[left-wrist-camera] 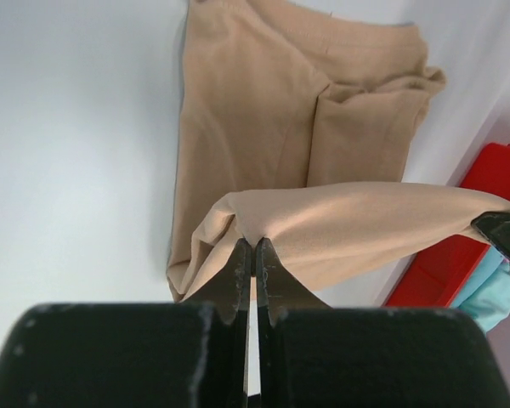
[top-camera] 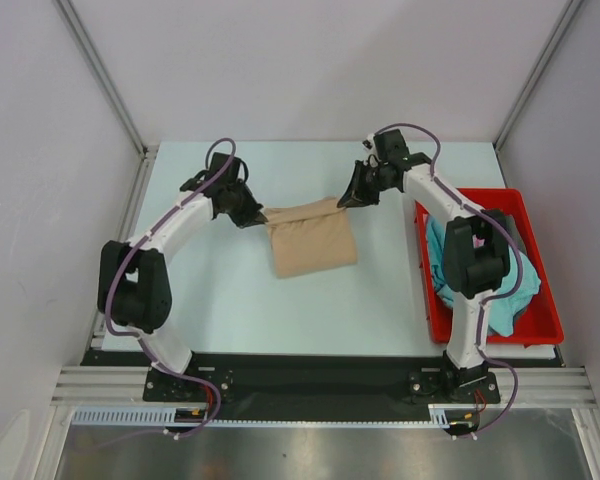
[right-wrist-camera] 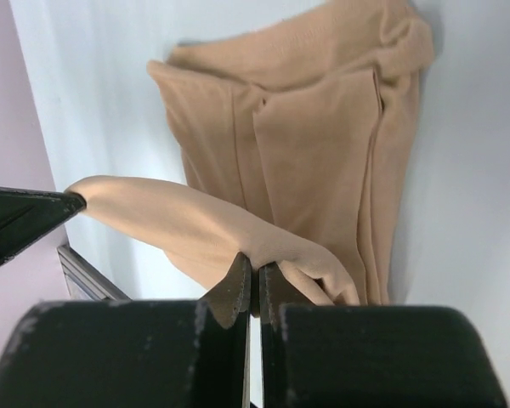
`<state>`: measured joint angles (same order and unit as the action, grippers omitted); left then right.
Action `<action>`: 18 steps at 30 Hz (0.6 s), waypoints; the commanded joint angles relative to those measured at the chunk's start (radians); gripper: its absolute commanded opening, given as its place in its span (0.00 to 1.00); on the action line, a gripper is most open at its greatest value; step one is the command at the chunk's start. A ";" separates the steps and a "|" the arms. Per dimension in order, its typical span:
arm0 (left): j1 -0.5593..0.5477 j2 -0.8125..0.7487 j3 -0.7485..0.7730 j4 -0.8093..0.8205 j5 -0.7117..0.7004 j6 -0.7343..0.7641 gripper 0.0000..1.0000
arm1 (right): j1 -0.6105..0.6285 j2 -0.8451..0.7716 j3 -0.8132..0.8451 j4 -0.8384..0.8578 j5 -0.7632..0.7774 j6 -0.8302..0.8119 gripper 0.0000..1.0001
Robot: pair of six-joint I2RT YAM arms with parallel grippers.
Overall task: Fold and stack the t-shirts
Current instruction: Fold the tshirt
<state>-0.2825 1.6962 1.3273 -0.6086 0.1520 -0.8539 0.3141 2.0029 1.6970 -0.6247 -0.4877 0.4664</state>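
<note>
Left claw [left-wrist-camera: 253, 248] on edge-cropped tan t-shirt [left-wrist-camera: 263, 110]

No text, label, brand mark, number or sign can be read in any of the three views.
</note>
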 commanded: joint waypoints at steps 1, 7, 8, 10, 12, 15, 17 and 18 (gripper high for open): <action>0.026 0.035 0.069 0.004 0.020 0.033 0.00 | -0.015 0.065 0.114 -0.016 -0.044 -0.021 0.00; 0.042 0.098 0.105 0.013 0.029 0.029 0.00 | -0.029 0.161 0.208 -0.030 -0.089 -0.026 0.00; 0.043 0.106 0.113 0.015 0.032 0.029 0.00 | -0.032 0.174 0.217 -0.032 -0.095 -0.028 0.00; 0.045 0.123 0.124 0.017 0.034 0.027 0.00 | -0.036 0.201 0.243 -0.036 -0.104 -0.026 0.01; 0.048 0.143 0.144 0.018 0.035 0.026 0.00 | -0.041 0.214 0.260 -0.036 -0.112 -0.026 0.01; 0.051 0.167 0.171 0.017 0.031 0.026 0.00 | -0.047 0.238 0.280 -0.038 -0.117 -0.025 0.02; 0.054 0.178 0.188 0.018 0.031 0.024 0.00 | -0.050 0.252 0.296 -0.040 -0.124 -0.025 0.03; 0.054 0.190 0.193 0.018 0.035 0.023 0.00 | -0.052 0.266 0.302 -0.043 -0.126 -0.025 0.03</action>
<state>-0.2436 1.8744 1.4631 -0.6060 0.1799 -0.8520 0.2745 2.2505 1.9312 -0.6693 -0.5896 0.4541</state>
